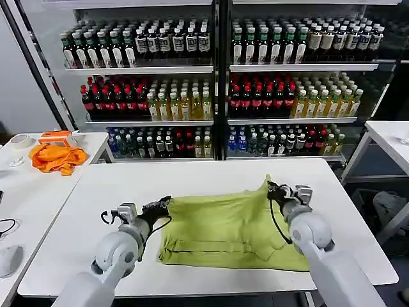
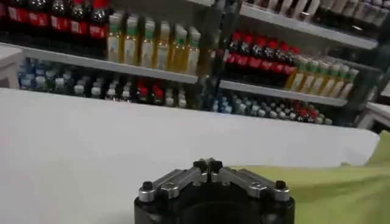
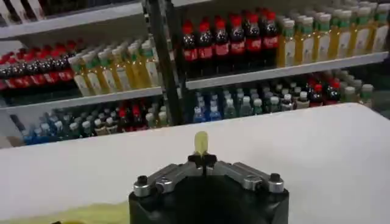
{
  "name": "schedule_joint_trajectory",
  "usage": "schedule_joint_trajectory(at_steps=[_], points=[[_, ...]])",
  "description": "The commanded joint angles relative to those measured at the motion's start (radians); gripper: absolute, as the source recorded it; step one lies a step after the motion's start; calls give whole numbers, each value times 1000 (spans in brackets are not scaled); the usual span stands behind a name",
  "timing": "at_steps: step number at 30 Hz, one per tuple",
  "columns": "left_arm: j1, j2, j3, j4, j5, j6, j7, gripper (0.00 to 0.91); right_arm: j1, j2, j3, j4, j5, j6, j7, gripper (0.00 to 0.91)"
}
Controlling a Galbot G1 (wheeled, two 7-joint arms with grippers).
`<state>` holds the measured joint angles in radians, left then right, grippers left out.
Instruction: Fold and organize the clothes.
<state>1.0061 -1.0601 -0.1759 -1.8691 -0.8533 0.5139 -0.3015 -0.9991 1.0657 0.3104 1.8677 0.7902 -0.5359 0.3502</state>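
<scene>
The clothes are one lime-green T-shirt [image 1: 223, 227], lying partly folded on the white table [image 1: 192, 176] in the head view. My right gripper [image 1: 271, 188] is at the shirt's far right corner, shut on a pinch of the cloth and holding it up in a small peak. In the right wrist view a tab of green cloth [image 3: 200, 143] sticks out past that gripper [image 3: 201, 159]. My left gripper [image 1: 165, 203] sits at the shirt's left edge, shut. In the left wrist view this gripper [image 2: 208, 164] has a bit of green cloth between its fingertips, with the rest of the green shirt [image 2: 329, 189] just beside it.
Shelves of bottles [image 1: 217, 83] stand behind the table. A side table [image 1: 25, 192] on the left carries an orange cloth [image 1: 59, 157] and a tape roll [image 1: 21, 141]. Another white table [image 1: 390, 134] stands at the far right. Bare tabletop lies beyond and left of the shirt.
</scene>
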Motion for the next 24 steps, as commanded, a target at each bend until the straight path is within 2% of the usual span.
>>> schedule_joint_trajectory(at_steps=[1, 6, 14, 15, 16, 17, 22, 24], points=[[134, 23, -6, -120, 39, 6, 4, 40, -314, -13, 175, 251, -23, -7, 4, 0], [156, 35, -2, -120, 74, 7, 15, 40, -427, 10, 218, 288, -57, -6, -3, 0], [167, 32, 10, -78, 158, -9, 26, 60, -500, 64, 212, 264, -113, 3, 0, 0], [166, 28, 12, -73, 166, -12, 27, 161, -499, 69, 207, 259, -122, -1, 1, 101], [165, 25, 14, -66, 176, -11, 29, 695, -498, 72, 205, 255, -126, -9, 2, 544], [165, 23, 15, -65, 179, -10, 29, 907, -493, 76, 202, 248, -131, -24, 5, 907], [178, 3, 18, -65, 232, -18, 32, 907, -493, 89, 190, 255, -173, -21, -9, 907], [192, -2, 18, -72, 273, -51, 28, 907, -508, 88, 193, 275, -203, -4, -21, 907]])
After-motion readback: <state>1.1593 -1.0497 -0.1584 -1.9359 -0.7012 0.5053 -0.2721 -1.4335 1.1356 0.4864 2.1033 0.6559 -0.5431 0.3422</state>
